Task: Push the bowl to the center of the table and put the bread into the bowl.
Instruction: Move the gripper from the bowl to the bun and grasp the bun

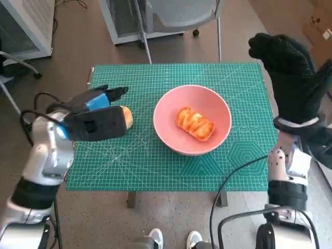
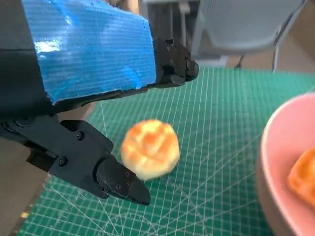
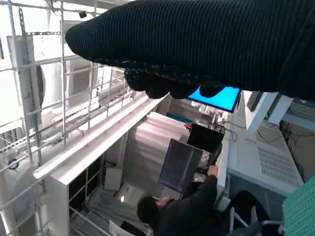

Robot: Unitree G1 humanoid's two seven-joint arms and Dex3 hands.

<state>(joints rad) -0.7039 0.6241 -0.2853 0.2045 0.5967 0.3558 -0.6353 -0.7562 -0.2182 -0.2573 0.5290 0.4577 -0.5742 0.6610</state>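
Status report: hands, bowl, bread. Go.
Left hand open above the table near the bun, not gripping. Right hand raised off the table, empty. Bowl near centre, one bread inside. Nothing between bun and bowl.

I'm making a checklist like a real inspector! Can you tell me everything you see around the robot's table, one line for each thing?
Surface: green cutting mat covers the small table.
Job's things: pink bowl near the mat's middle, one bread inside; a round bun lies on the mat beside the bowl.
Clutter: nothing seen.
Hands: left hand hangs open above the mat near the bun, not touching it; right hand raised by the table's right edge, holding nothing.
Cables: black cables hang near both arms.
Surroundings: grey chair behind the table, shoes on the floor, a person at a screen.
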